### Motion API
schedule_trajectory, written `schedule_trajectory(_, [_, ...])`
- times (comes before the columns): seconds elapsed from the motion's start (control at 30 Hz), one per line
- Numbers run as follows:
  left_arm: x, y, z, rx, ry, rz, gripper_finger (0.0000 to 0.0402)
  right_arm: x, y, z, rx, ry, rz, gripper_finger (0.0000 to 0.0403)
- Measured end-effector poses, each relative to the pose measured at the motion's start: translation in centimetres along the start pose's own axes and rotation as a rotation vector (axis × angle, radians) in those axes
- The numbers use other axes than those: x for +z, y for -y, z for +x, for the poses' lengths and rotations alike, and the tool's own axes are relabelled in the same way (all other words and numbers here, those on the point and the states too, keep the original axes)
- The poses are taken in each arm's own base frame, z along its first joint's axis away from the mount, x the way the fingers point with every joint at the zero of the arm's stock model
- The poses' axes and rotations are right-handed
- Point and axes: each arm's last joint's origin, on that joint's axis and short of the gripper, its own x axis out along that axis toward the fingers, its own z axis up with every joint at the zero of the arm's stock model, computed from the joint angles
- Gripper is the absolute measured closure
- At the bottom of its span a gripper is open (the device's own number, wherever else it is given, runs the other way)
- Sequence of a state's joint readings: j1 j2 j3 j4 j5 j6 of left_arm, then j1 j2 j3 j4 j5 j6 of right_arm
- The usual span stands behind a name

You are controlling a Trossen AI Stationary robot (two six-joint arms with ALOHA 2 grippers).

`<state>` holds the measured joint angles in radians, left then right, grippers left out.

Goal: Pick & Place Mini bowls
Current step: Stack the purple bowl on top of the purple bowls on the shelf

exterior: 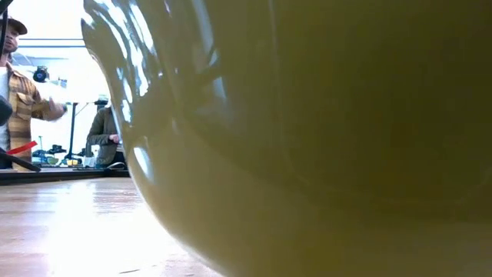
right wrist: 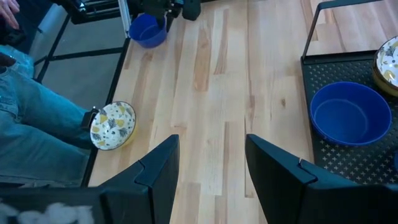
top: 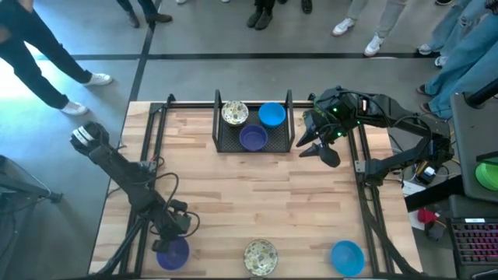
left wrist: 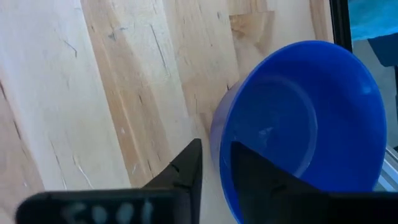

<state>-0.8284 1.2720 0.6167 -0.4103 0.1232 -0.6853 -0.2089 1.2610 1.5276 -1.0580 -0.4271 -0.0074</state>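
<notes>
A: Progress stood at roughly half, judging by the bowls in sight. Three sat in the black mesh tray [top: 226,140] at the desk's far edge: a speckled cream bowl [top: 235,113], a bright blue bowl [top: 271,114] and a purple bowl [top: 253,138].

B: And what was left?

A: Three along the near edge: another purple bowl [top: 173,253] by the left corner, a speckled one [top: 261,257] midway, a blue one [top: 347,257] toward the right.

B: The arms?

A: The left end effector [left wrist: 214,165] was low at that near purple bowl, its fingers straddling the rim, one inside, one outside, with a narrow gap. The right end effector [right wrist: 211,165] hovered just right of the tray, spread and empty.
</notes>
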Motion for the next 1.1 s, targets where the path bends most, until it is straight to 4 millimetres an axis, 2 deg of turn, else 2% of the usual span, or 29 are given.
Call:
schedule_trajectory(0.2, [-0.1,0.1,0.0,-0.027,-0.023,-0.006,0.0393,0.0,0.0,0.0,0.000,0.000,0.000,0.0225])
schedule_trajectory(0.4, [0.2,0.4,-0.2,-0.047,-0.023,-0.047,0.0399,0.0,0.0,0.0,0.000,0.000,0.000,0.0225])
schedule_trajectory(0.57, [1.2,1.3,-1.3,-0.096,0.011,-0.133,0.0400,0.0,0.0,0.0,0.000,0.000,-0.004,0.0225])
schedule_trajectory(0.7, [2.6,2.3,-3.6,-0.146,0.087,-0.205,0.0400,0.0,0.0,0.0,0.000,0.000,-0.004,0.0225])
schedule_trajectory(0.8, [3.7,2.4,-5.8,-0.098,0.155,-0.281,0.0401,0.0,0.0,0.0,-0.001,0.001,-0.014,0.0225])
schedule_trajectory(0.93, [5.1,1.9,-9.2,0.032,0.278,-0.370,0.0401,0.0,0.0,0.0,-0.001,0.001,-0.031,0.0225])
schedule_trajectory(1.1, [6.8,0.8,-13.7,0.277,0.477,-0.459,0.0401,0.0,0.0,0.0,-0.008,0.001,-0.079,0.0225])
